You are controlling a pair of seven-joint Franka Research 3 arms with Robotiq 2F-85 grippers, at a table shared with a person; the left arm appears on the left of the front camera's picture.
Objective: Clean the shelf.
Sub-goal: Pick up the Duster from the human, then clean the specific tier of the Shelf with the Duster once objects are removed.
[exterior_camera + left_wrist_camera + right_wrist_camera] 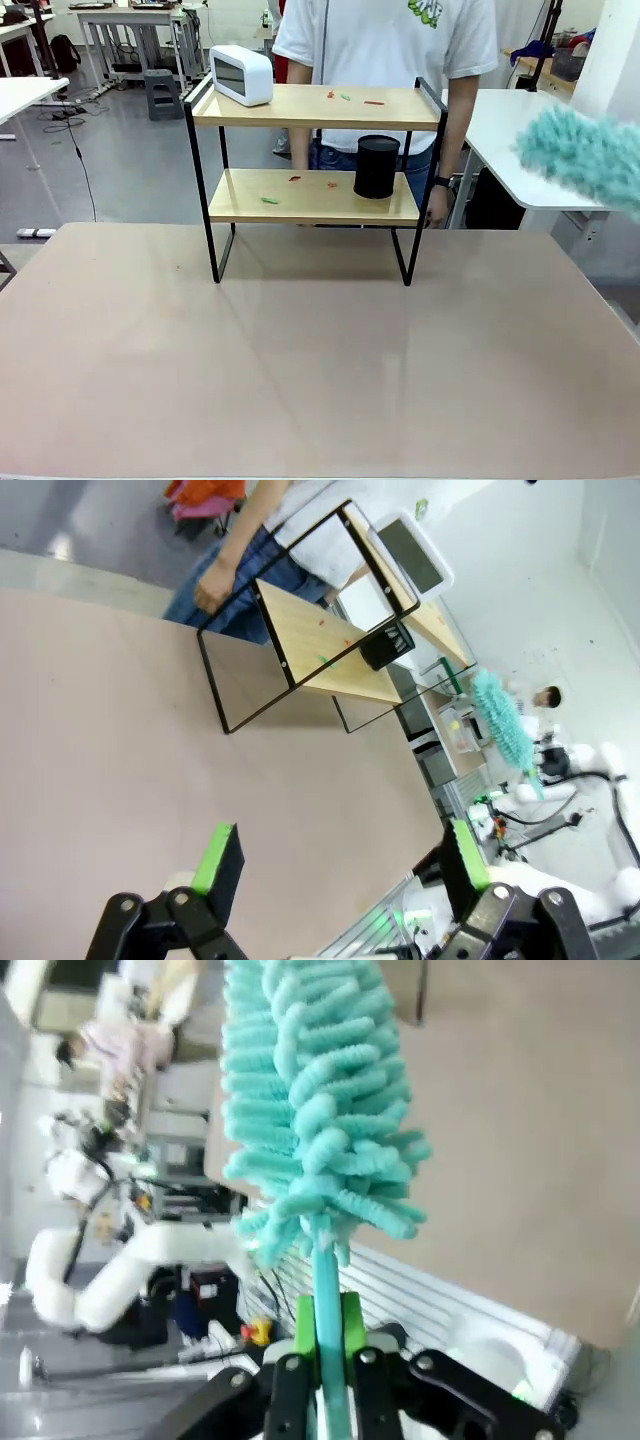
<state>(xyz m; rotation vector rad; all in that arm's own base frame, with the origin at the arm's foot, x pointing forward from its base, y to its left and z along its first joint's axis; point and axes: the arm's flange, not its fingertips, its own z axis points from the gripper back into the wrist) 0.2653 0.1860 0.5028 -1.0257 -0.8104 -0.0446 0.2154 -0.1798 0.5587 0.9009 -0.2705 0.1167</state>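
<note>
Showing green print point(425, 10) — unreadable — the person's shirt point(385, 45) behind the shelf point(290, 106).

Teal duster point(585, 150); left of it, pale-wood, black-framed shelf point(300, 106) with black cup point(377, 166), white clock point(241, 74).

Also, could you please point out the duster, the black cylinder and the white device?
duster point(585, 155), front view, fluffy teal head.
black cylinder point(377, 167), front view, side wall.
white device point(230, 76), front view, dark screen.
</note>
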